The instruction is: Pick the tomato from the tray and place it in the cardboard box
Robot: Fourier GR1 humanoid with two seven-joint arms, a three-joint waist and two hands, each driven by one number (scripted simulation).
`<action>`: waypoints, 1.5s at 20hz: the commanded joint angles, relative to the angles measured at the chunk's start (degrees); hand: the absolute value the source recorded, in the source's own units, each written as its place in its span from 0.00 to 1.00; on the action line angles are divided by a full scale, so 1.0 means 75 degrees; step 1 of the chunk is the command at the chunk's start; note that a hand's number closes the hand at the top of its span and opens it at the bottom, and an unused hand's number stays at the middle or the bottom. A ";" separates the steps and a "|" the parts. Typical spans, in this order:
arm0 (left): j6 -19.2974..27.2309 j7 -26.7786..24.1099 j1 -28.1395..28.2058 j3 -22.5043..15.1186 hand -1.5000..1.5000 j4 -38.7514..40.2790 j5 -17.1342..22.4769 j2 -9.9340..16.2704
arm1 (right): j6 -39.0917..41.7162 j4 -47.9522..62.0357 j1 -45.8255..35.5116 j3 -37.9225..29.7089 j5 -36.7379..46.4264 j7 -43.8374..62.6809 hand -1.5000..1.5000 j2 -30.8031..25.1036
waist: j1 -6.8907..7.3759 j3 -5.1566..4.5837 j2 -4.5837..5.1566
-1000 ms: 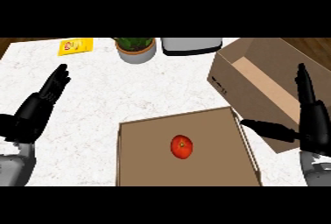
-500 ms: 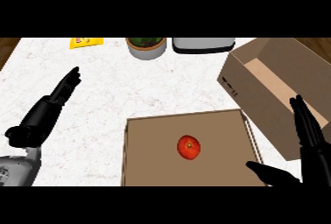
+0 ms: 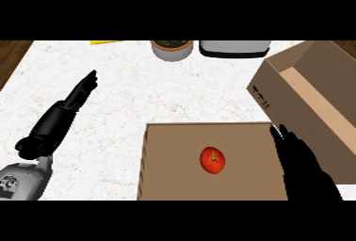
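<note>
A red tomato [image 3: 213,160] lies near the middle of a flat brown tray [image 3: 173,150] at the front of the counter. The open cardboard box [image 3: 306,99] stands at the right, its opening facing up and left. My right hand [image 3: 299,164] is open with straight fingers over the tray's right edge, a short way right of the tomato and apart from it. My left hand [image 3: 59,117] rests open at the left, fingers pointing away, well clear of the tray.
A potted plant in a grey pot [image 3: 172,48] and a grey-white appliance [image 3: 233,48] stand at the back edge. A yellow item [image 3: 108,42] lies at the back left. The white marble counter [image 3: 153,89] ends at wood on the left.
My right hand has moved left and inward, from beside the box to the tray's right edge near the tomato. The view has shifted, with everything sliding right. The tomato lies as before.
</note>
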 commanded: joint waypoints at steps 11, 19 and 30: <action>-0.0202 -0.0267 -0.0135 -0.0038 0.50 0.0434 -0.0057 -0.0174 | 0.2733 0.1808 -0.1809 0.1032 0.0399 0.3259 0.00 0.3278 | 0.0095 0.0022 0.0011; -0.0054 -0.0167 -0.0097 -0.0073 0.50 0.0254 -0.0241 -0.0293 | 0.2673 0.3421 -0.2450 0.0603 0.0697 0.3239 0.00 0.4014 | 0.0093 0.0044 0.0004; -0.0039 -0.0396 -0.0031 0.0112 0.50 0.0491 -0.0315 -0.0408 | 0.2899 0.4113 -0.2863 0.0148 0.0723 0.3213 0.00 0.4030 | 0.0023 0.0051 -0.0006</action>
